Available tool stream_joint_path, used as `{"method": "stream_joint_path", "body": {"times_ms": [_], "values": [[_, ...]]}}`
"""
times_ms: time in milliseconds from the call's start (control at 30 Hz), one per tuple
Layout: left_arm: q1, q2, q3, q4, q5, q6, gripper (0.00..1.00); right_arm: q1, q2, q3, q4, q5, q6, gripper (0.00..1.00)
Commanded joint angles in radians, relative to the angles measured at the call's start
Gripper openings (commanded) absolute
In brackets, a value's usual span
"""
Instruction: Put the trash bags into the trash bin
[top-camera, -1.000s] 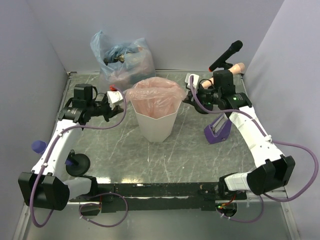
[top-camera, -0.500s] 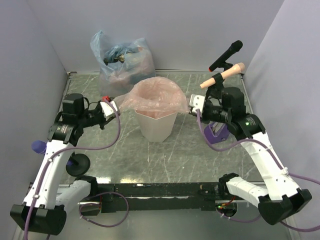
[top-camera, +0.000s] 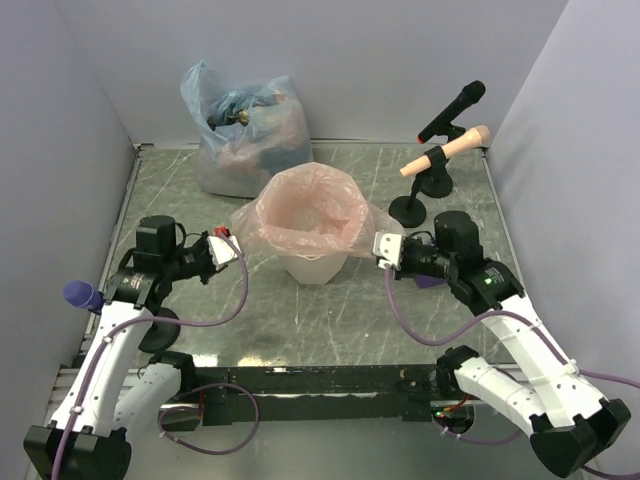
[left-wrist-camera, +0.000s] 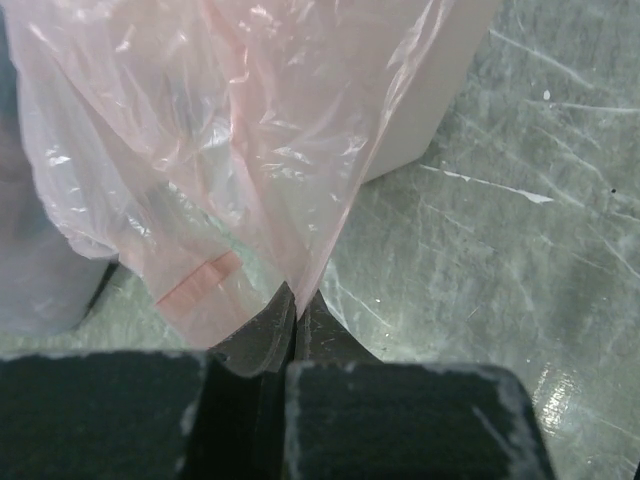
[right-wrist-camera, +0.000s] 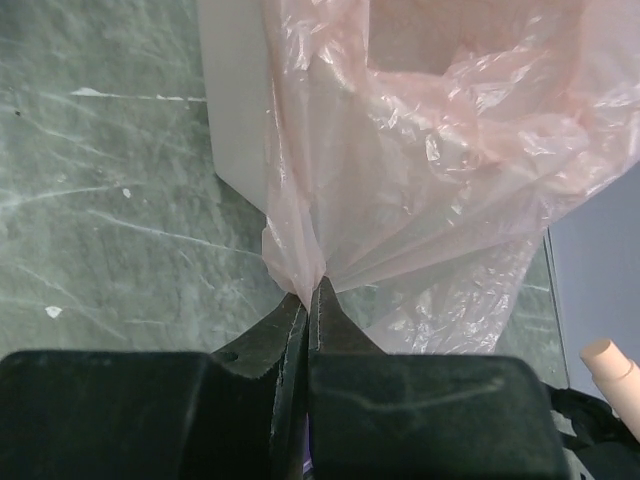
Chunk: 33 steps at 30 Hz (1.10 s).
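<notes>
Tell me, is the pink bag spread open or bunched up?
Spread open. The pink bag drapes over the trash bin rim, mouth gaping, while the left gripper and right gripper each pinch an edge outward.

The surface (top-camera: 330, 320) is a grey-green marbled slab with pale veins and scratches. The white trash bin (top-camera: 313, 265) stands upright at its middle. A stuffed bluish bag (top-camera: 240, 130) sits just left of centre, close to the back wall. At the far right stands a black microphone stand (top-camera: 408, 211) on a round base. Another round black base (top-camera: 165, 325) rests near the left edge, partly hidden by an arm.
</notes>
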Motion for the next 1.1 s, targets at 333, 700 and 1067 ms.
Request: {"method": "stream_joint_path", "body": {"times_ms": [333,700,1067], "values": [[-0.024,0.079,-0.116,0.454,-0.035,-0.112,0.01,0.044,0.090,-0.068,0.318,0.152,-0.006,0.00],[-0.026,-0.042,-0.077,0.454,-0.047,-0.130,0.41,0.070,0.075,0.098,0.185,0.163,0.129,0.37],[-0.104,-0.021,-0.104,0.526,-0.096,-0.088,0.48,0.138,0.073,0.102,0.177,0.220,0.069,0.51]]}}
